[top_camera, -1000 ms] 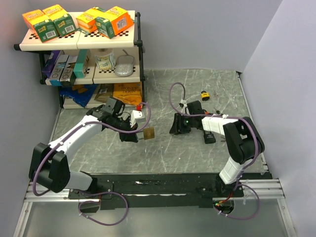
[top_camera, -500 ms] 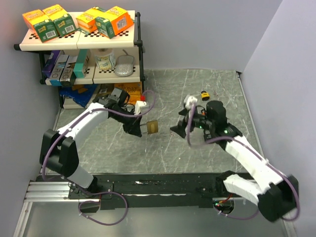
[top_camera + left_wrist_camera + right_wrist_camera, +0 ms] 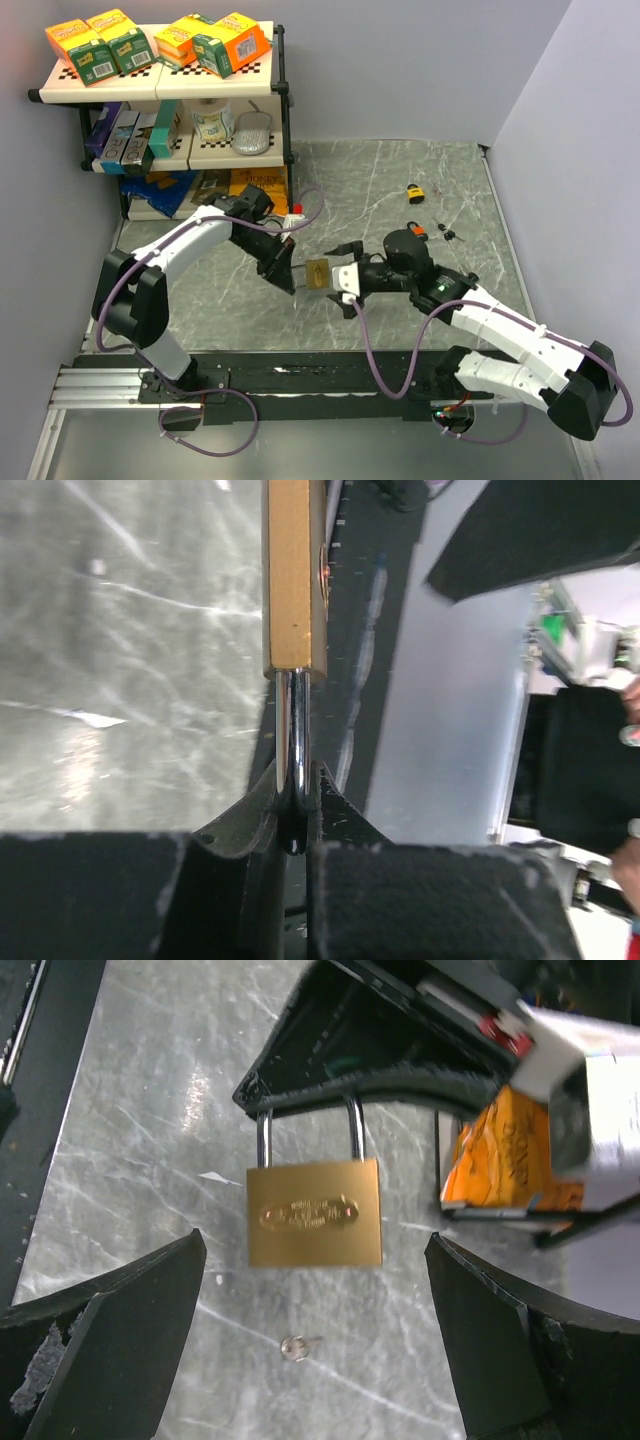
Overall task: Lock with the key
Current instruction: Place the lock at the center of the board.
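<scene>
The brass padlock (image 3: 318,273) is in the middle of the top view, a little below the centre, over the grey marble tabletop (image 3: 400,160). We see its steel shackle (image 3: 308,1125) clenched between the fingers of the left gripper (image 3: 289,270), which reaches in from the left. In the left wrist view the padlock body is edge-on, in the upper part of the frame, and the shackle goes down into the closed jaws.

The right gripper (image 3: 340,280) is just to the right of the padlock and faces it with its jaws released wide, holding nothing. In its own view the two dark fingers (image 3: 110,1350) stand at the lower left and lower right, and the padlock's flat face is between them, further away.

Below the padlock in that view a small metal piece (image 3: 295,1346) lies on the tabletop; we cannot tell whether it is a key.

A small yellow padlock (image 3: 413,191) lies in the upper right, well apart, and a shelf (image 3: 160,80) with boxes fills the upper left.
</scene>
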`<state>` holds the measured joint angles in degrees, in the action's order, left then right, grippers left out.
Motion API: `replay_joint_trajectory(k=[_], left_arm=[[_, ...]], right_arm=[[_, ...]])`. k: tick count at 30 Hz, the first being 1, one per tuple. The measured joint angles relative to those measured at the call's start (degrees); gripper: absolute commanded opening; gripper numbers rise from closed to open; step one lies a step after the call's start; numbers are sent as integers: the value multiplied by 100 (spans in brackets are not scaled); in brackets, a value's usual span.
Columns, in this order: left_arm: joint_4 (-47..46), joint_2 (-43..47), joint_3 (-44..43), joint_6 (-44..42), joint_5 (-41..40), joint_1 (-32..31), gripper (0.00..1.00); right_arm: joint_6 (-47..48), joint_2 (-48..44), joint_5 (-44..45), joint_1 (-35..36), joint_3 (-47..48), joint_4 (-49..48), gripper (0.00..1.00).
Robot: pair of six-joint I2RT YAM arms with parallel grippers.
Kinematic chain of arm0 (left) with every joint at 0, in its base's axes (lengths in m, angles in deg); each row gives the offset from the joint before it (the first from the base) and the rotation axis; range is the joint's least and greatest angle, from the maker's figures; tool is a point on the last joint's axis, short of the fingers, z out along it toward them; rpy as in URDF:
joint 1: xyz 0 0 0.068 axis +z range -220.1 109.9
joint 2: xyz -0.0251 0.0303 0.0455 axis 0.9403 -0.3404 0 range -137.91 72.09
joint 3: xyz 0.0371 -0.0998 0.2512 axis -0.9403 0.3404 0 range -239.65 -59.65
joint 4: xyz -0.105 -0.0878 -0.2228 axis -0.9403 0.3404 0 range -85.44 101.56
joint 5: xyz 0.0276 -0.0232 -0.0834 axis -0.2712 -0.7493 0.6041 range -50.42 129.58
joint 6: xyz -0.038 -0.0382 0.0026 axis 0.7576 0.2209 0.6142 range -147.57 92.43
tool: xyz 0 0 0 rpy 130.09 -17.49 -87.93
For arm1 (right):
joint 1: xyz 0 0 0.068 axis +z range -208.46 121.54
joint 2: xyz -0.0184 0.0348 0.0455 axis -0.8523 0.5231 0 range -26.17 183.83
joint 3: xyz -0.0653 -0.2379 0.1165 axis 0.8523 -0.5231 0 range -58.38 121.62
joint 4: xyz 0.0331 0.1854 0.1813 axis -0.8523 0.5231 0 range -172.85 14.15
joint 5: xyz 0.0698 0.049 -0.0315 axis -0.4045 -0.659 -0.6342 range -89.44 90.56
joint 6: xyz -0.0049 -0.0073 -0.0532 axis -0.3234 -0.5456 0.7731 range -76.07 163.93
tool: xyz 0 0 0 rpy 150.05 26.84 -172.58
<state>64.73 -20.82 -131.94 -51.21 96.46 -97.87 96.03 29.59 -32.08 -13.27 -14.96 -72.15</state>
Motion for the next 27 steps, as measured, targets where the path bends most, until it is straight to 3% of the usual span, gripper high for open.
replay_joint_trajectory(k=[15,27], left_arm=[[356,-144,-61,39,570,-321,1],[463,-188,-146,13,656,-332,1]], right_arm=[[437,302,562,640,-409,-584,99],[485,363,850,778,-459,-855,79]])
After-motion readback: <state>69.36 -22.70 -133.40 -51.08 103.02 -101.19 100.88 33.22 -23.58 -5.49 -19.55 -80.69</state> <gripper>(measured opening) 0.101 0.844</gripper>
